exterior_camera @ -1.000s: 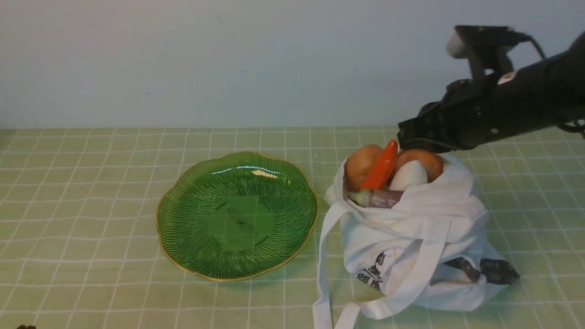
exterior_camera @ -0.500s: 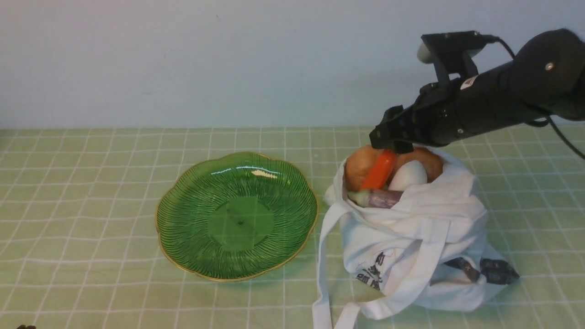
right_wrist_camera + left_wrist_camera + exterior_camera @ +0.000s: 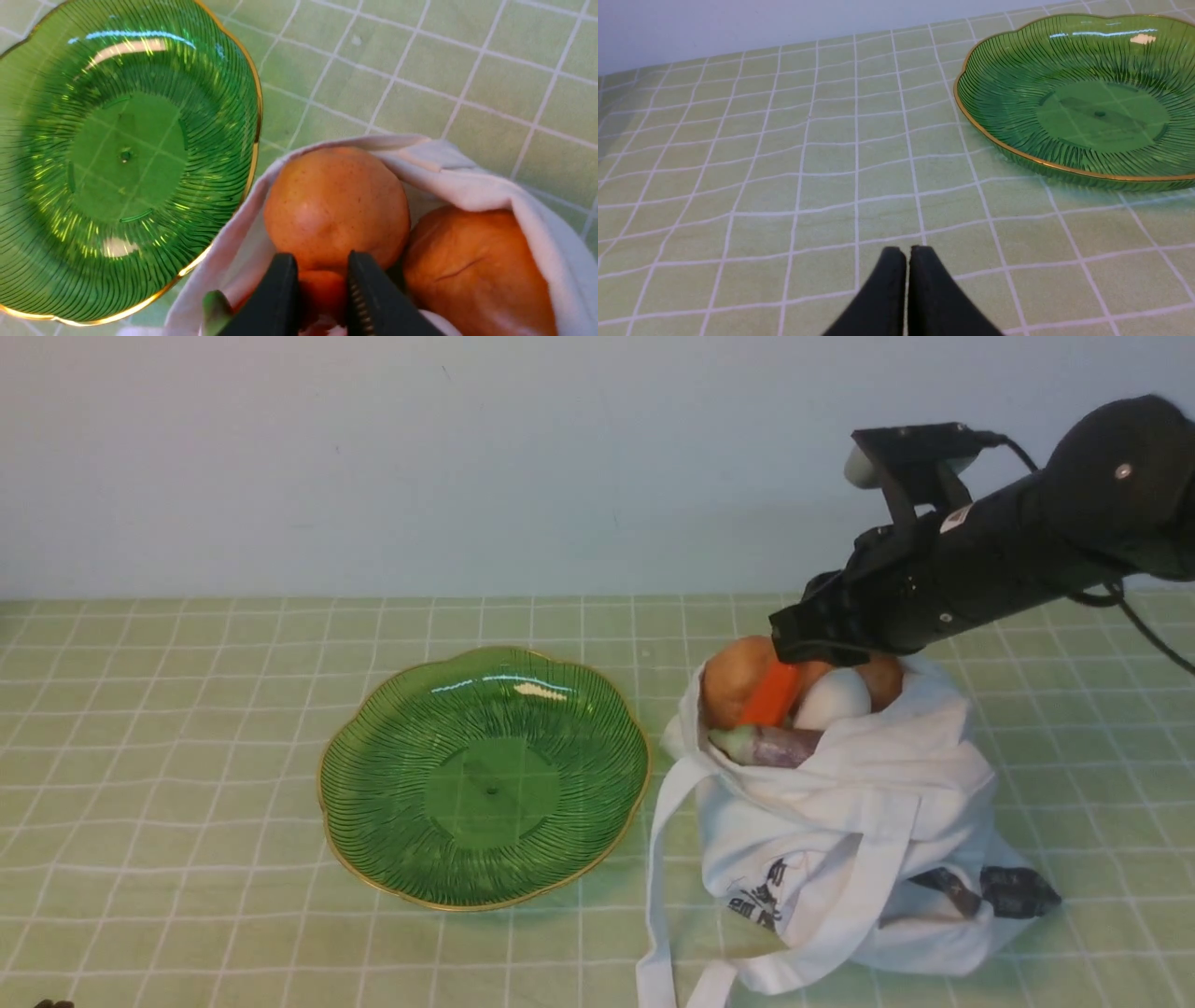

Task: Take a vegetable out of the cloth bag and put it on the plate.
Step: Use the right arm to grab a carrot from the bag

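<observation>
Orange carrot (image 3: 771,698) is in your right end effector (image 3: 322,261): fingers closed on either side of its exposed end, rest of it down in the white cloth bag (image 3: 840,812). It's tilted, upper end hidden behind the fingers in the front view. Bag sits on the right of the table (image 3: 187,756), mouth open, straps trailing to the near side, black print on the fabric.

Also in the mouth: left potato (image 3: 336,200) beside the carrot, right potato (image 3: 476,266) partly behind the end effector, white egg-shaped item (image 3: 833,698) just right of the carrot, purple eggplant (image 3: 770,745) with green tip across the near side.

Green glass plate (image 3: 492,793), gold rim, is left of the bag, nothing on it. Left end effector (image 3: 906,252) is clenched, fingertips nearly together, holding nothing, well apart from the bag. Table has a green cloth with a white grid.
</observation>
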Tool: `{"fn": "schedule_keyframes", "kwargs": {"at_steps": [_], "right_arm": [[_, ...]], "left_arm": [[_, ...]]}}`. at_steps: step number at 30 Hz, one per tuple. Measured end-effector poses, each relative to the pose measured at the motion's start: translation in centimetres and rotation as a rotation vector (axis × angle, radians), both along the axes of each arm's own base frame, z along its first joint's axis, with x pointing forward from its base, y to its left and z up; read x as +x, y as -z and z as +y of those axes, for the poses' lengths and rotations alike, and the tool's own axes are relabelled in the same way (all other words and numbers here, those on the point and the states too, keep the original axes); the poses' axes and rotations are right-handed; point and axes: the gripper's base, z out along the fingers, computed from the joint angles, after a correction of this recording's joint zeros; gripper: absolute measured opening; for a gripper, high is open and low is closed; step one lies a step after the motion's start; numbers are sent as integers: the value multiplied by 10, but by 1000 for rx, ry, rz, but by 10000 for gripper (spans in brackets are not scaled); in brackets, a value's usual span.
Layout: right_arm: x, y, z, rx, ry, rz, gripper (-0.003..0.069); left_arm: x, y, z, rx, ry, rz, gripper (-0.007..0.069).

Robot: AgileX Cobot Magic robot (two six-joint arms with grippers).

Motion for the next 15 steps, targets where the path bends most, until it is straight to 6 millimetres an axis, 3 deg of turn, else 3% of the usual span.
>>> {"fn": "schedule_keyframes", "kwargs": {"at_steps": [5,15], "right_arm": [[-14,-26,-4,15,-14,-45,112],[-34,-57,-12,2,-31,-133,112]], "left_arm": [[0,0,0,0,0,0,-5],[0,0,0,0,0,0,-5]]}}
